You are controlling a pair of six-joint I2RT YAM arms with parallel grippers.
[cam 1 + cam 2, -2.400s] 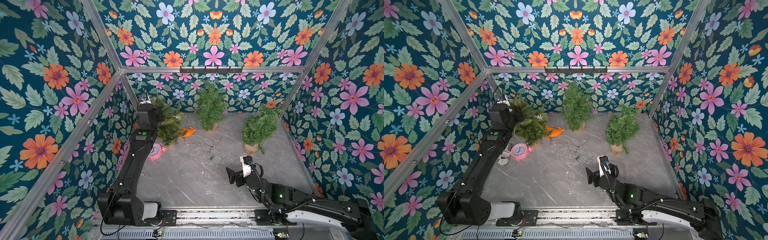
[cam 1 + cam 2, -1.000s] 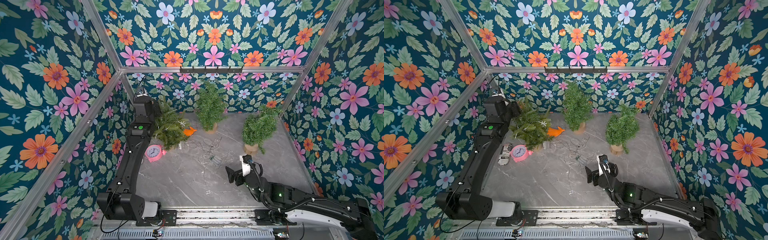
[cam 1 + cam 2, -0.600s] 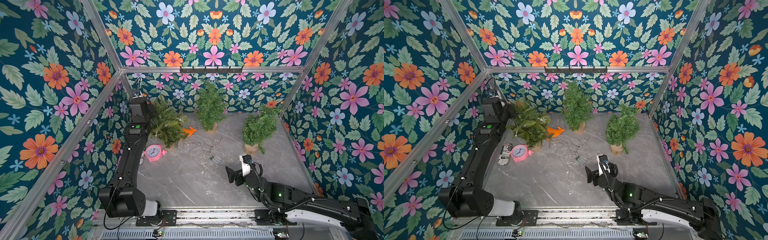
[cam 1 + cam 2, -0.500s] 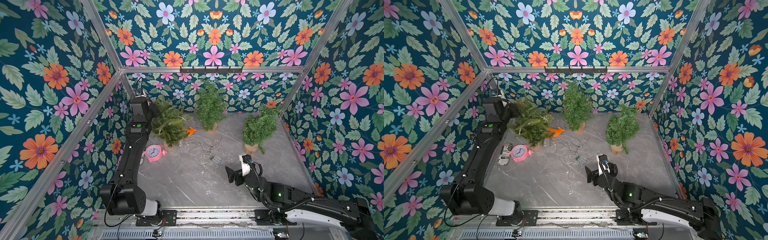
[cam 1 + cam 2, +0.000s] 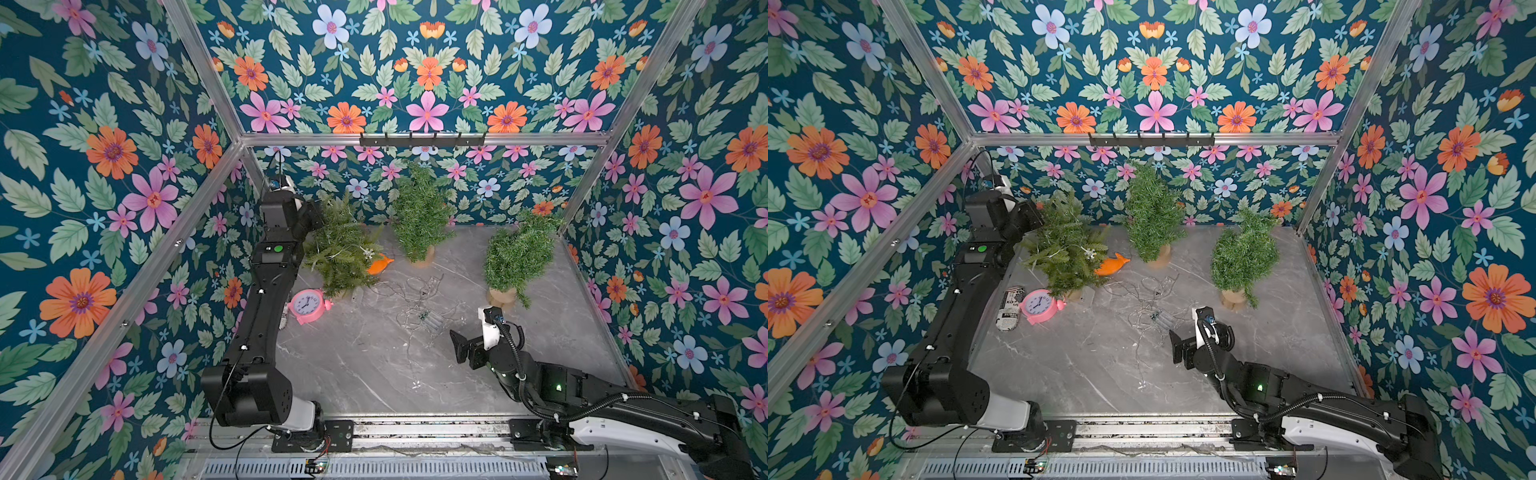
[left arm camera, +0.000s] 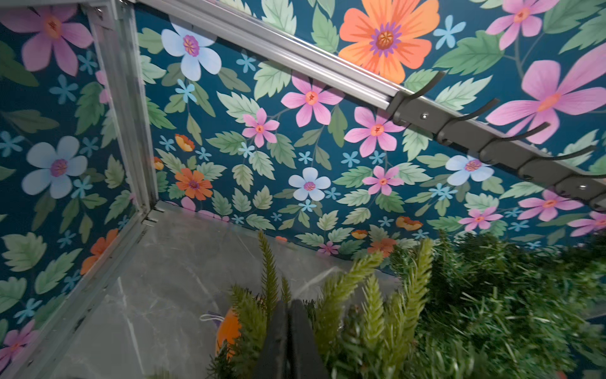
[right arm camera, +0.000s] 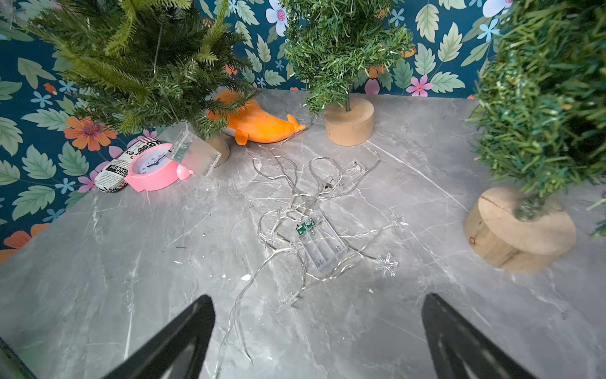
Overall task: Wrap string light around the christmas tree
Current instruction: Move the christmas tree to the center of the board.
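String light (image 7: 308, 210) lies tangled mid-table (image 7: 98, 262), 1 loose tail trailing toward the right gripper (image 7: 317, 298), whose wide, empty jaws sit just short of it. Left gripper (image 6: 288, 305) is farther off, pinched together atop the tree (image 5: 340, 249); what it pinches, I cannot tell.

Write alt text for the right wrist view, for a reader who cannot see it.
The open right gripper hovers above a grey marble table, facing a tangled string light and a clear battery box. Three small Christmas trees on wooden bases stand behind, with a pink alarm clock and an orange plush toy beside one.
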